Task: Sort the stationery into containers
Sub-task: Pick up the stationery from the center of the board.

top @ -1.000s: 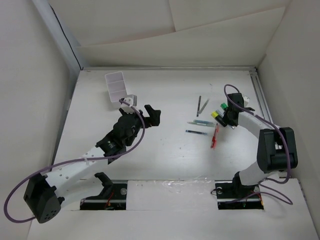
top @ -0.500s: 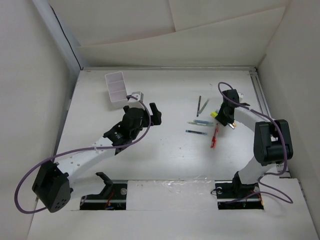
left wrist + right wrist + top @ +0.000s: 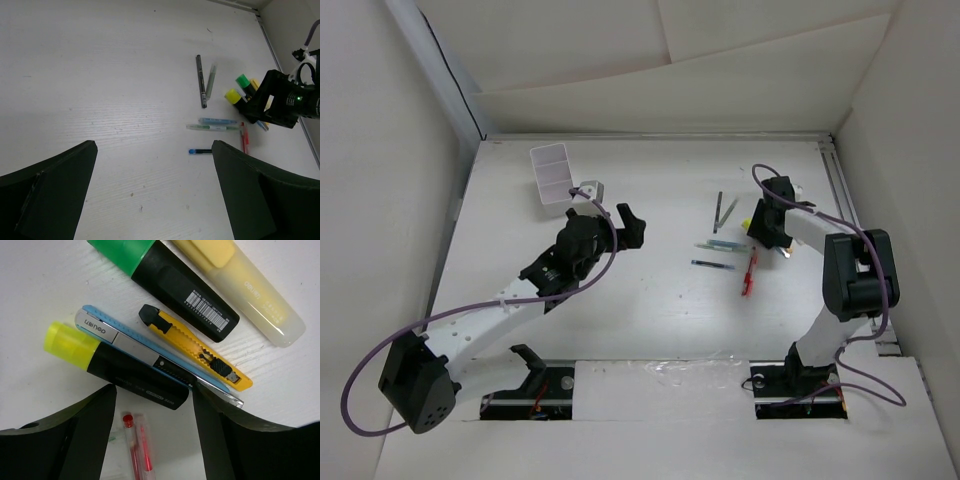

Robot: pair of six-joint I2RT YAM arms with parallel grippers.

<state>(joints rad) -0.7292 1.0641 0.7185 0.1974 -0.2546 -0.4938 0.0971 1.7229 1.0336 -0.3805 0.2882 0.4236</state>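
Yellow-capped highlighter, black barrel, lies between the parted fingers of the right gripper. Pressed along its 1 o'clock side is a blue-silver cutter marked "deli". Beyond that: yellow knife, green-capped highlighter with barcode, pale yellow marker. Red pen at 6 o'clock. Left gripper spread wide, holding nothing. White box at 10 o'clock on the table.
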